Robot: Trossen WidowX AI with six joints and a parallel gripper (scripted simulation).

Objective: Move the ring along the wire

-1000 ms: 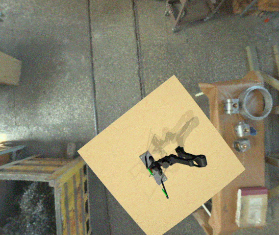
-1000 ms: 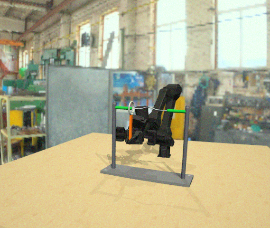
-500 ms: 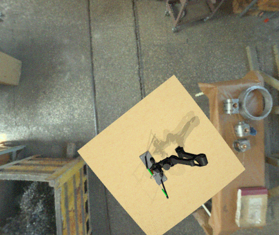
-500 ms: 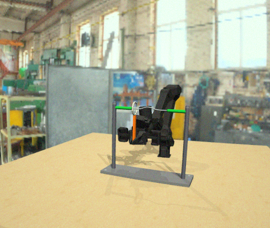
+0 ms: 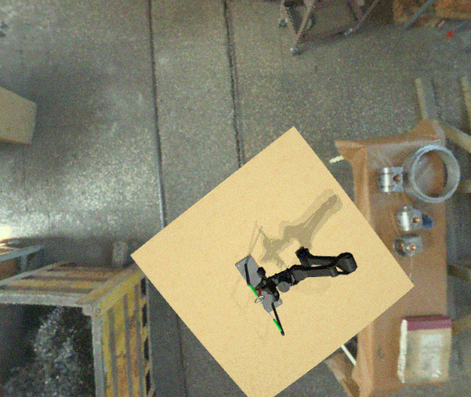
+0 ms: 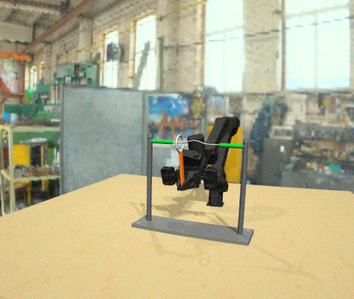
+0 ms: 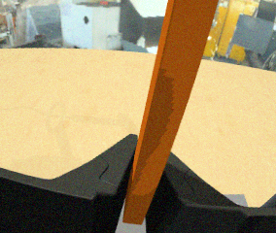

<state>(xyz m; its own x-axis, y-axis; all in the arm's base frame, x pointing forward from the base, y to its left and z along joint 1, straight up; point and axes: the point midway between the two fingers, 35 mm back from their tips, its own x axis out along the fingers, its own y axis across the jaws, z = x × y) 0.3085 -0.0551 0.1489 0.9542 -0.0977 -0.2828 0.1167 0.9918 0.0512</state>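
Note:
The pale ring (image 6: 176, 144) (image 5: 255, 300) is around the thin grey wire (image 6: 209, 144), just inside the inner end of the left green part (image 6: 161, 141) (image 5: 252, 290) in the exterior view. The wire passes through the ring opening; I see no clear contact. The orange handle (image 6: 181, 167) (image 7: 169, 97) hangs below the ring, nearly upright and slightly tilted. My gripper (image 6: 182, 183) (image 7: 141, 144) is shut on the handle's lower part. The other green part (image 6: 231, 146) (image 5: 277, 325) is at the right post (image 6: 242, 186). The fingertips are partly hidden in the top view.
The left post (image 6: 149, 180) and right post stand on a grey base plate (image 6: 190, 227) on the wooden table (image 6: 74, 251) (image 5: 209, 239). My arm is on the far side of the wire in the exterior view, with links behind the wire and its right green part.

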